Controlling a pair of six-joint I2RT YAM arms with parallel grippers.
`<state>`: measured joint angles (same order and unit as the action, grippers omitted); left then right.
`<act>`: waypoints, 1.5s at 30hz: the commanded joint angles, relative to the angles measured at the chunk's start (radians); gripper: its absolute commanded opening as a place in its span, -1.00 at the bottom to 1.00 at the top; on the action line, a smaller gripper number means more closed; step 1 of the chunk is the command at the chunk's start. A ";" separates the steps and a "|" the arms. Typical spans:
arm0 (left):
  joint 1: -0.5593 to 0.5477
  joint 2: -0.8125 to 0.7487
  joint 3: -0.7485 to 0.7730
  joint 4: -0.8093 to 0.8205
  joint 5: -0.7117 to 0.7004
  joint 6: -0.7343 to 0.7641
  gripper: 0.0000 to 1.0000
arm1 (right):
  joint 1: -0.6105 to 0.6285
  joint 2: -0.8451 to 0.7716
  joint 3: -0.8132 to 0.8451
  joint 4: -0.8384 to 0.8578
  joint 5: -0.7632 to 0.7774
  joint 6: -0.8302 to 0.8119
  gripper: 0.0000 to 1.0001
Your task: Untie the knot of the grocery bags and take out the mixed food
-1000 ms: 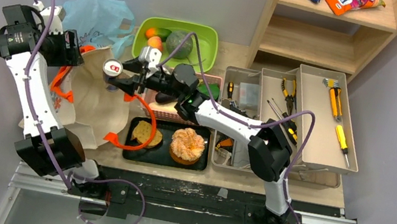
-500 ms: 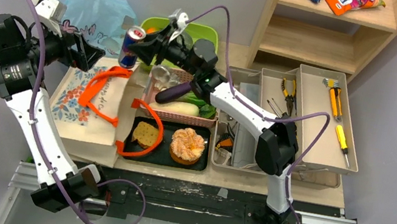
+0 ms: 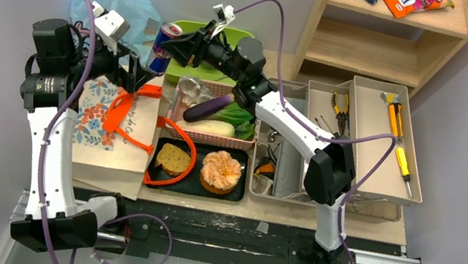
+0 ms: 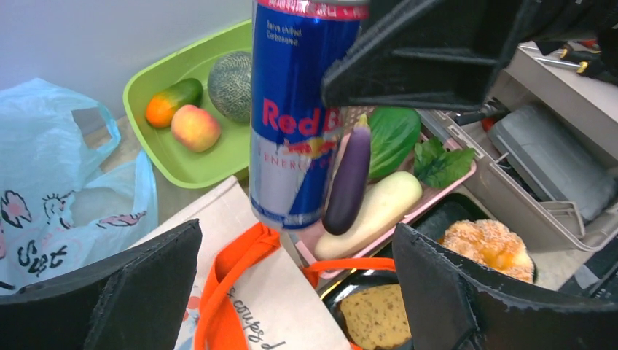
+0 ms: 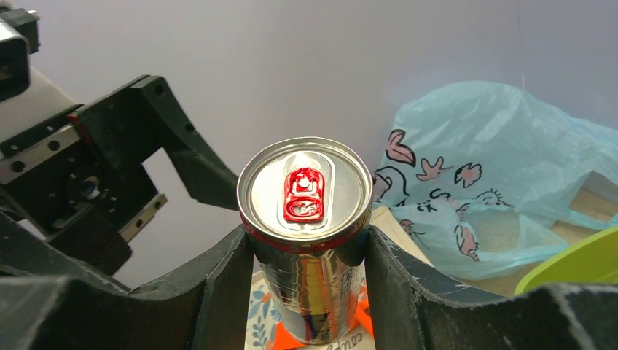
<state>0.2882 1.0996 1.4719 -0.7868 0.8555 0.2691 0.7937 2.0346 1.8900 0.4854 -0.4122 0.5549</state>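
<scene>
My right gripper (image 3: 161,54) is shut on an upright blue-and-silver drink can (image 5: 304,189), held in the air above the far edge of the beige tote (image 3: 94,144). The tote lies flat with its orange handles (image 3: 124,113) splayed. My left gripper (image 4: 299,292) stands open and empty just left of and below the can (image 4: 299,146). The light-blue plastic bag (image 3: 118,10) sits crumpled at the back left; its knot is out of view. An eggplant (image 4: 350,175), a radish (image 4: 375,211) and greens (image 4: 397,131) lie in the pink tray (image 4: 466,171).
A green bin (image 4: 146,95) holds a peach (image 4: 195,127) and a melon (image 4: 229,76). The black tray (image 3: 235,194) carries a bread slice (image 3: 173,157) and a pastry (image 3: 220,171). An open toolbox (image 3: 376,135) and a wooden shelf (image 3: 394,29) stand on the right.
My left gripper opened and let go of the tote, which dropped flat. My right gripper carried the can up and back from the tote. The left arm swung in toward the can.
</scene>
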 commanded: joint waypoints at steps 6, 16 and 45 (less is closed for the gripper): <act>-0.173 0.060 -0.006 0.084 -0.180 -0.016 0.77 | 0.010 -0.122 0.014 0.116 -0.029 0.097 -1.00; -0.221 0.041 -0.084 0.201 -0.096 -0.146 -0.62 | 0.011 -0.129 0.003 0.089 -0.097 0.143 -0.60; -0.332 0.082 -0.118 0.514 -0.004 -0.366 -1.00 | -0.013 -0.220 -0.193 -0.005 -0.020 -0.020 0.42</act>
<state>-0.0273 1.1893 1.3125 -0.4427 0.7914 -0.0322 0.7723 1.8652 1.7206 0.4248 -0.4515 0.5545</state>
